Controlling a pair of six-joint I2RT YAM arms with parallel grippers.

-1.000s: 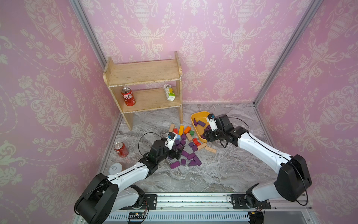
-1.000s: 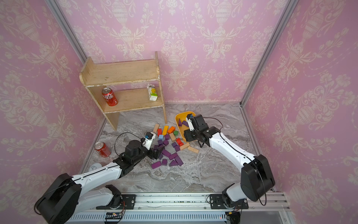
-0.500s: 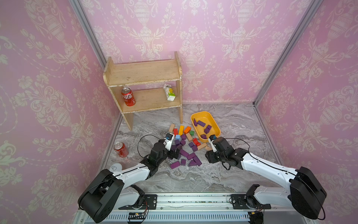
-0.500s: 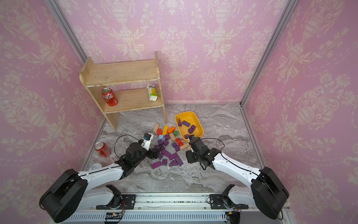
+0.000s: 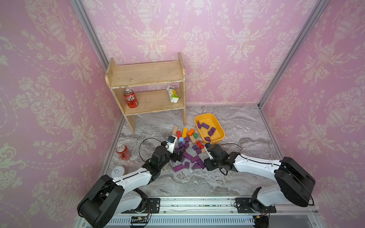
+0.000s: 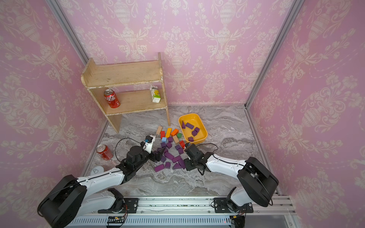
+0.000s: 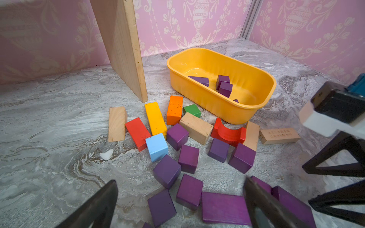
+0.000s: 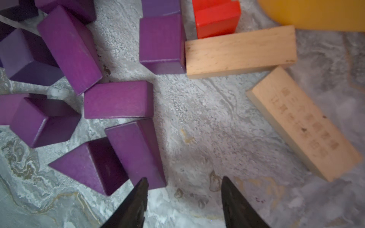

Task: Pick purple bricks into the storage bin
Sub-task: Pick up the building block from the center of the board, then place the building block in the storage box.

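1. The storage bin (image 5: 207, 119) lies on the marble surface (image 5: 243, 126), nearer the far edge than the near one. It is just beside the right upright of the wooden shelf (image 5: 146, 73), which stands in the far left corner.
2. The purple bricks (image 5: 187, 155) are split: five lie in the bin, and the others are scattered loose about the middle of the surface, between the bin and the near edge.
3. The coloured blocks (image 7: 156, 116), red, yellow, orange, green, light-blue and tan, lie in a band between the loose purple ones and the bin.
4. The left gripper (image 7: 180, 180) hangs low over the left of the loose cluster. Its jaws are spread wide with several bricks below the gap and none gripped.
5. The right gripper (image 8: 185, 178) is low at the cluster's right side. Its jaws stand partly apart over bare marble with nothing between them. One fingertip (image 8: 142, 185) is at the end of a purple wedge (image 8: 136, 150); whether they touch cannot be told.
6. One red can (image 5: 130, 98) and a carton (image 5: 172, 94) stand on the lower shelf; a second can (image 5: 123, 152) stands near the left edge.
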